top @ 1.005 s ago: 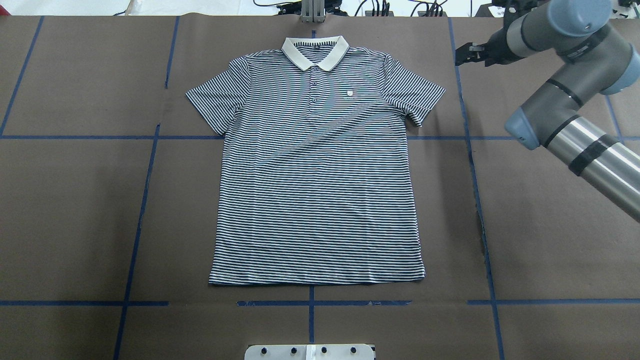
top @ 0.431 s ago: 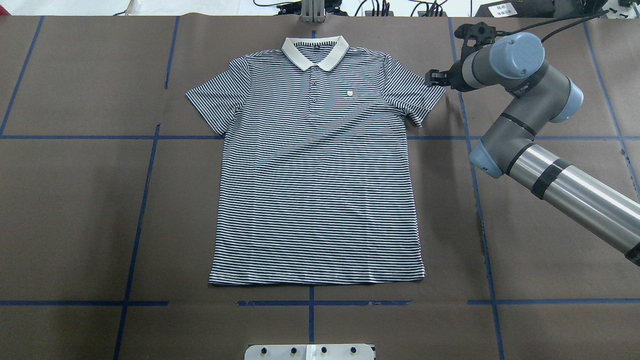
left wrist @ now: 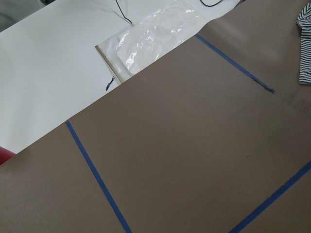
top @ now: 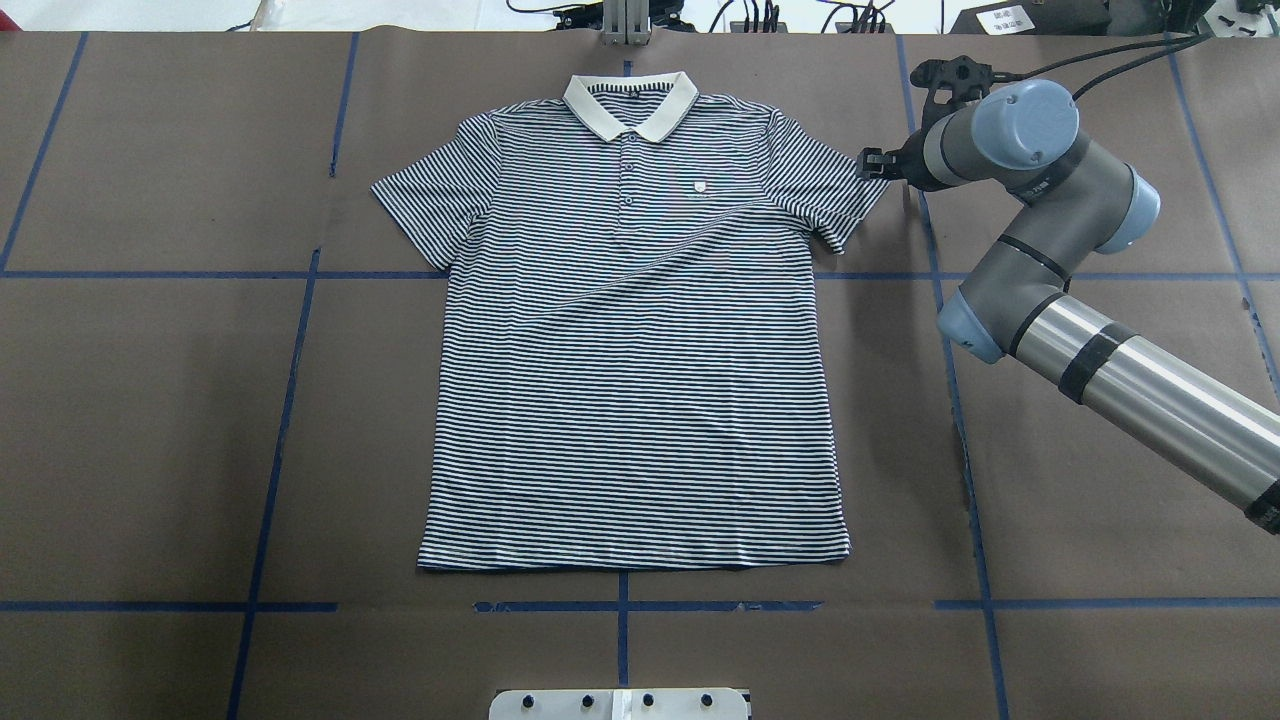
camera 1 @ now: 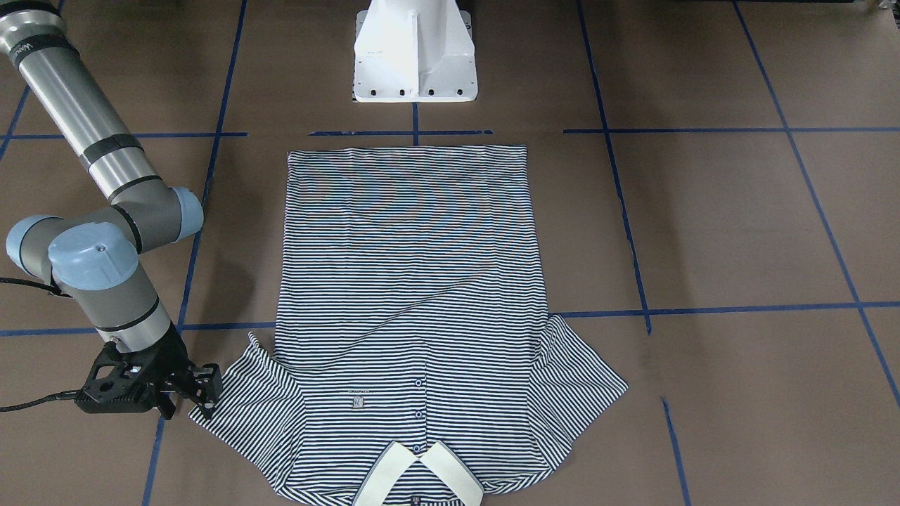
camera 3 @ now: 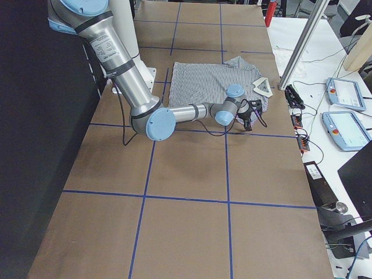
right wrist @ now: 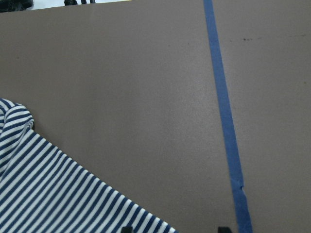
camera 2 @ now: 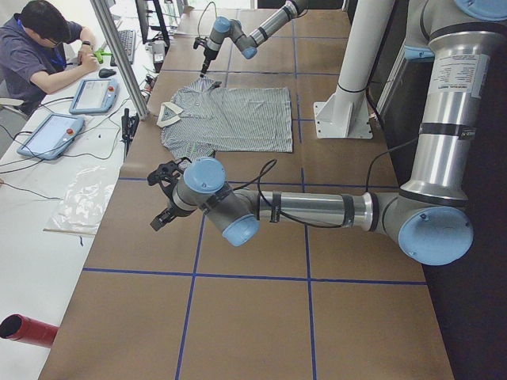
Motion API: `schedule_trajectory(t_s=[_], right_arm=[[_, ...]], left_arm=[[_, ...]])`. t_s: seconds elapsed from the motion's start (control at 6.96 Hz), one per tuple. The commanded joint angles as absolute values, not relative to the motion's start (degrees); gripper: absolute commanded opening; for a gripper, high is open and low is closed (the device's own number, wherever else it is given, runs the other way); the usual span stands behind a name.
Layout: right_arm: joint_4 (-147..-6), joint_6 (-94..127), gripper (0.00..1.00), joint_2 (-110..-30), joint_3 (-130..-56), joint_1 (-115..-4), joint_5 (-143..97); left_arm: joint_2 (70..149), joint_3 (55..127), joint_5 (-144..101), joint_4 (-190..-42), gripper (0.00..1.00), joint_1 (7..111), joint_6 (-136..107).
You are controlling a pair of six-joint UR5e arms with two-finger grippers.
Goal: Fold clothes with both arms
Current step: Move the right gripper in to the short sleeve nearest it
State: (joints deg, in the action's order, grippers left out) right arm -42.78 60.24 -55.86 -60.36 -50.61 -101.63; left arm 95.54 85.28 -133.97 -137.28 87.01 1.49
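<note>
The clothes are one navy-and-white striped polo shirt [top: 640, 350] with a cream collar, lying flat and face up on the brown table cover, collar away from the robot. My right gripper [top: 870, 165] is low at the outer edge of the shirt's sleeve on that side. In the front-facing view the right gripper [camera 1: 200, 400] stands open. In the right wrist view its two tips are apart at the bottom edge, with the striped sleeve [right wrist: 48, 194] reaching in beside them. My left gripper [camera 2: 162, 202] shows only in the exterior left view, over bare cover away from the shirt [camera 2: 230, 119]; I cannot tell whether it is open or shut.
The white pedestal [camera 1: 415, 49] stands just behind the shirt's hem. Blue tape lines [top: 280, 420] cross the cover. Beyond the table's far edge are a person at a desk [camera 2: 40, 47], control tablets [camera 2: 47, 134], a plastic bag [left wrist: 155, 34] and a red cylinder [camera 2: 28, 328].
My right arm has swung in from the far right corner and come down to the sleeve edge. The shirt has not moved.
</note>
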Motion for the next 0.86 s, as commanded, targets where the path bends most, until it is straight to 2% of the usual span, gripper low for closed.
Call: schedule_trajectory(t_s=[0.0, 0.43, 0.57, 0.72], right_arm=[[-42.71, 60.29, 0.62, -55.64, -60.12, -50.36, -101.51], [-42.71, 60.38, 0.6, -55.55, -59.94, -49.83, -100.99], [-42.71, 60.38, 0.55, -55.55, -59.68, -49.75, -100.9], [-42.71, 60.55, 0.38, -55.55, -59.59, -49.75, -100.81]], left_arm=[[95.54, 85.25, -134.03, -137.29, 1.0, 87.01, 1.49], [95.54, 85.25, -133.95, -137.29, 1.0, 87.01, 1.49], [95.54, 85.25, -133.95, -137.29, 1.0, 87.01, 1.58], [95.54, 85.25, -133.95, -137.29, 1.0, 87.01, 1.58]])
